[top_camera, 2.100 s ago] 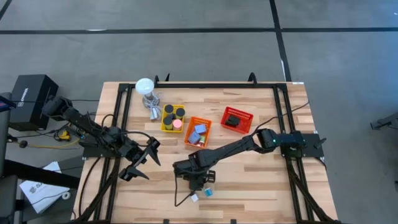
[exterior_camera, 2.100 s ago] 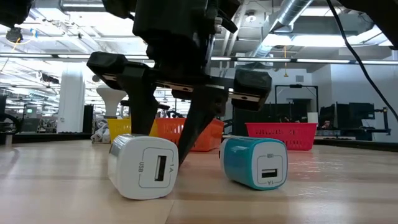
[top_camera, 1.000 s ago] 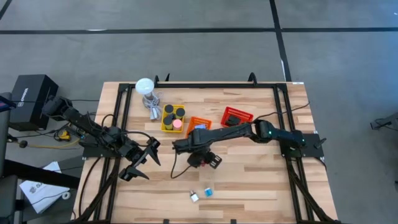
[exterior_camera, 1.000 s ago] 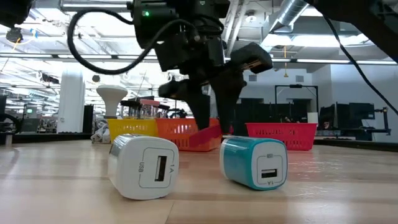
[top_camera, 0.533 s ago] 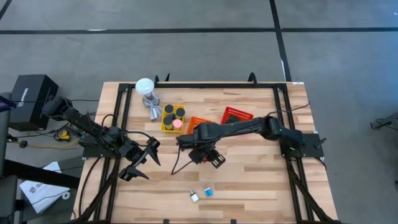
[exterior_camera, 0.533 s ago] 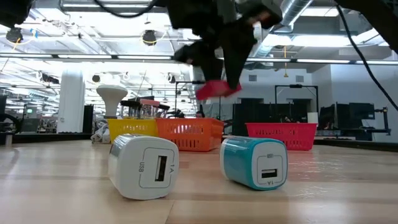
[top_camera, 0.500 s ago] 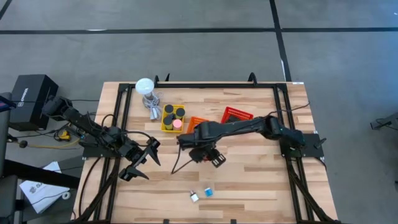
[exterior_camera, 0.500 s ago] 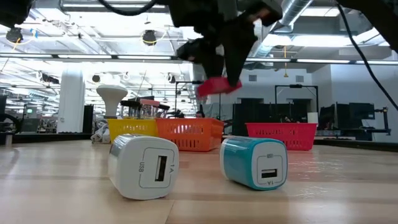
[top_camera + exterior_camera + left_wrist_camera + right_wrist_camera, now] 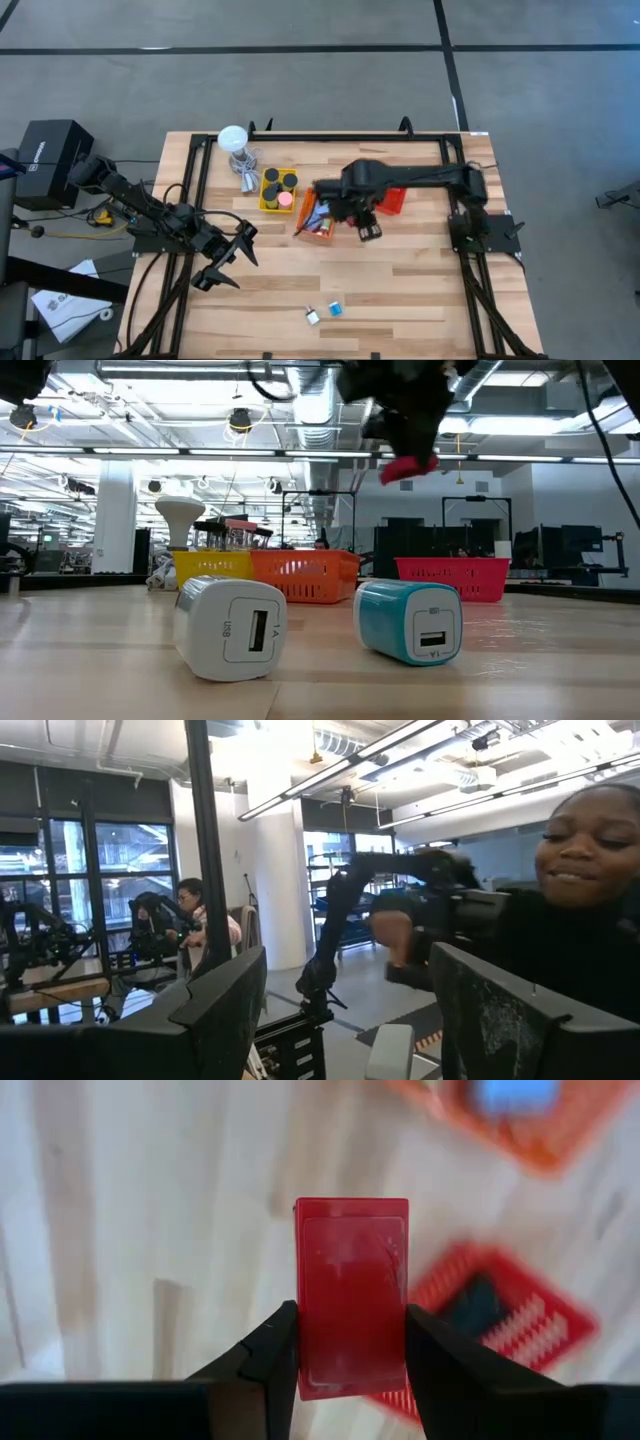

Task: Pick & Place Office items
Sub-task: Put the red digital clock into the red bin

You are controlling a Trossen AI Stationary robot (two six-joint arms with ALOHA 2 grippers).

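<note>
My right gripper (image 9: 354, 218) hangs high over the table between the orange basket (image 9: 318, 214) and the red basket (image 9: 388, 196), shut on a red flat rectangle (image 9: 352, 1295). In the low view the rectangle (image 9: 408, 466) shows far above the table. A white cube (image 9: 230, 626) and a teal cube (image 9: 408, 620) rest on their sides on the near part of the table, also seen from above as the white cube (image 9: 313, 316) and the teal cube (image 9: 335, 309). My left gripper (image 9: 230, 256) waits open at the table's left side, holding nothing. My right gripper pinches the red rectangle between its two fingers (image 9: 268, 1352), one on each long edge (image 9: 300, 1342), at the end nearer the wrist. The fingers point down from above and lie along the rectangle. It is lifted clear of the table, its free end pointing down.
A yellow basket (image 9: 278, 190) holds black pucks and a pink lump. The orange basket (image 9: 505, 1125) holds light-blue blocks, and the red basket (image 9: 490, 1320) holds a black item. A white round-headed stand (image 9: 233, 140) is at the far left. A person shows in the left wrist view.
My right gripper, now shut on the red rectangle, has risen and swung from the table's near part toward the far right, from beside the two cubes toward the red basket. The rectangle went with it, higher above the table. The two cubes and my left arm have stayed put.
</note>
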